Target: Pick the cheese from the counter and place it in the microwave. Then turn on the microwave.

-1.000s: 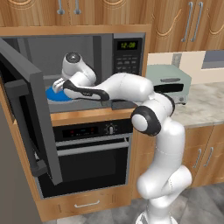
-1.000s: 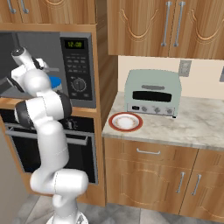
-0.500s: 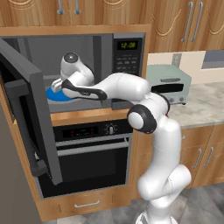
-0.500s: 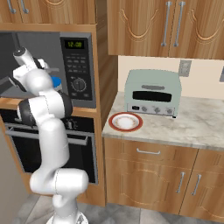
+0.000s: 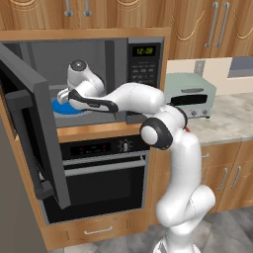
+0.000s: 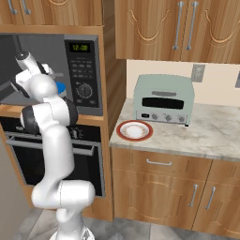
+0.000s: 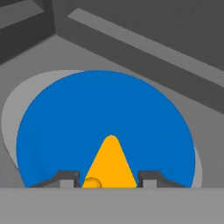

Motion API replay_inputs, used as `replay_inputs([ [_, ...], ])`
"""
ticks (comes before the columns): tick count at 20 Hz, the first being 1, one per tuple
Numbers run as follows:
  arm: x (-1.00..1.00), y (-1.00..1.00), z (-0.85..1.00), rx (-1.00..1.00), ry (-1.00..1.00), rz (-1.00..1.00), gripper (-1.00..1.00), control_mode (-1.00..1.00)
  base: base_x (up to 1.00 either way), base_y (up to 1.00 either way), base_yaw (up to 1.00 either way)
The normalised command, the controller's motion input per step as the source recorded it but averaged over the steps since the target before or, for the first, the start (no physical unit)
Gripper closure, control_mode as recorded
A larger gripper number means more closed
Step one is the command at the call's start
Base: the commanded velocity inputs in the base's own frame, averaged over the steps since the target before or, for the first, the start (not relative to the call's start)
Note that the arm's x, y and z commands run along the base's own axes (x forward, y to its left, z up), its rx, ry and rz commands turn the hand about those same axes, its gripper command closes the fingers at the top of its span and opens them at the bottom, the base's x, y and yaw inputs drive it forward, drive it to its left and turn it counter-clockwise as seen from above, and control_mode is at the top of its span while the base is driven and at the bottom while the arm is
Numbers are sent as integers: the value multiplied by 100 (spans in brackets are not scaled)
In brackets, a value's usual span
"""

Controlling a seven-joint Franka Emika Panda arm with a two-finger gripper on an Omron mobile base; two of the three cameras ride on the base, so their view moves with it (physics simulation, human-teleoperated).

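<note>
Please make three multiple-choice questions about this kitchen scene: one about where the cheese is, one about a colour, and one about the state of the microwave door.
1. Where is the cheese?
A. On the counter beside the toaster oven
B. Inside the microwave, over the blue plate
C. In the oven below

2. What colour is the plate in the microwave?
A. Blue
B. Red
C. Green

3. What is the state of the microwave door?
A. Shut
B. Removed
C. Swung open

Answers:
1. B: the hand view shows the orange wedge between the fingertips of the gripper, over the blue plate in the grey cavity.
2. A: the disc is plain blue in the hand view and the left base view.
3. C: the door stands out to the left and the arm reaches into the cavity.
</note>
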Motion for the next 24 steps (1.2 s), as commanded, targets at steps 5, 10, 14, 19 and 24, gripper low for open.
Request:
replay_inputs([
  [5,11,3,-3,0,3,-3,100,-100,0,0,0],
  [10,8,3,-5,0,3,-3,100,-100,0,0,0],
  [14,8,3,-5,0,3,-3,100,-100,0,0,0],
  [19,9,5,-7,0,2,-3,-100,-100,0,0,0],
  [24,10,3,-10,0,1,-2,-100,-100,0,0,0],
])
